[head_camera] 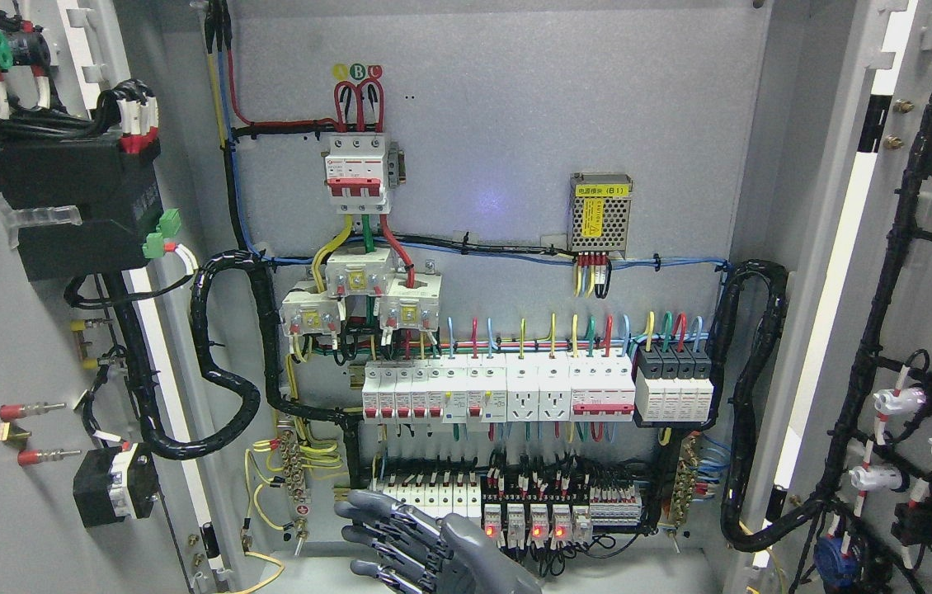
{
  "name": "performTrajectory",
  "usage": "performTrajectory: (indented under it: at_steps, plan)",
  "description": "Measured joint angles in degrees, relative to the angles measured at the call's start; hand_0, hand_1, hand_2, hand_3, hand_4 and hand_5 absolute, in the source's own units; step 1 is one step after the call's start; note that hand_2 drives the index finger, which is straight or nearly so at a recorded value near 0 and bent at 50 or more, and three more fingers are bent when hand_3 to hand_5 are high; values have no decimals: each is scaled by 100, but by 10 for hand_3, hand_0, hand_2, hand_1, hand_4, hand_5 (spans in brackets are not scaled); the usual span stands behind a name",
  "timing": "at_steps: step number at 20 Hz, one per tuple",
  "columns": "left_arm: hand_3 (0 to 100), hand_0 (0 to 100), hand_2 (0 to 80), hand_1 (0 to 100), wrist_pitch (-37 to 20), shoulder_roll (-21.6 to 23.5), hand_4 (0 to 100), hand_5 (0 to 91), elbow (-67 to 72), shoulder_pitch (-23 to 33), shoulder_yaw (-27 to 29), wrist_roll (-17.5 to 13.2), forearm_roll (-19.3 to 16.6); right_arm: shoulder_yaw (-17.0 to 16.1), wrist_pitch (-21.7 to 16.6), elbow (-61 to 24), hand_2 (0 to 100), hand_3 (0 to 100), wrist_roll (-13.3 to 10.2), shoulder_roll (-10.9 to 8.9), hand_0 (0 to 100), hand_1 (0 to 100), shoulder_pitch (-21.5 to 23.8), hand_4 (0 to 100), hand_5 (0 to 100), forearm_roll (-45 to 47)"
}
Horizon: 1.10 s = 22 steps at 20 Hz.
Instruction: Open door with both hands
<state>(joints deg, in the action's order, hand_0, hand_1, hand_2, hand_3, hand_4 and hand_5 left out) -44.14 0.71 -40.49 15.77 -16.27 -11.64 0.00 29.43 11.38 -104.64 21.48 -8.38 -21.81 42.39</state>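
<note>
Doors of the electrical cabinet: both leaves stand swung wide. The left door (12, 330) fills the picture's left edge and the right door (928, 330) its right edge, each turned so that its inner face, hung with wiring and components, looks into the room. Between them the cabinet's back panel (499, 107) lies fully exposed, carrying a red-toggled main breaker (357, 169) at upper centre, a small perforated power supply (600, 213) to its right, a long row of white breakers and sockets (532, 388) across the middle, and a rank of relays with red indicator lamps (536, 521) near the floor of the box. Thick black corrugated conduits (218, 355) loop from each door to the panel. One robot hand (425, 544), grey and dark-jointed, shows at the bottom edge slightly left of centre; its fingers (367, 505) are spread and hold nothing, touching neither door. It belongs to the right arm, and no second hand is visible. Judged from this, the opening itself appears finished, with nothing left but withdrawing the hand.
</note>
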Motion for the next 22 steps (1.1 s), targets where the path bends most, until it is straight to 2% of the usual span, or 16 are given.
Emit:
performTrajectory:
  at_steps: [9,16,20,22]
  plan:
    - [0,120,0,556,-1,100,0,0,-1332,-24,-208,-23,0,-790,-743,-676,0,0,-30,-234,57,142,1181,0,0,-184]
    - [0,120,0,556,-3,126,0,0,-2260,-87,-286,-32,0,-1384,-2134,-1058,0,0,37,-430,57,142,2116,0,0,-356]
    - [0,120,0,556,-3,147,0,0,-2933,-73,-321,-48,0,-1789,-2737,-1195,0,0,61,-528,57,142,2521,0,0,-485]
    - [0,120,0,556,-3,157,0,0,-3280,-50,-332,-48,0,-1988,-2906,-1244,0,0,65,-578,57,142,2701,0,0,-519]
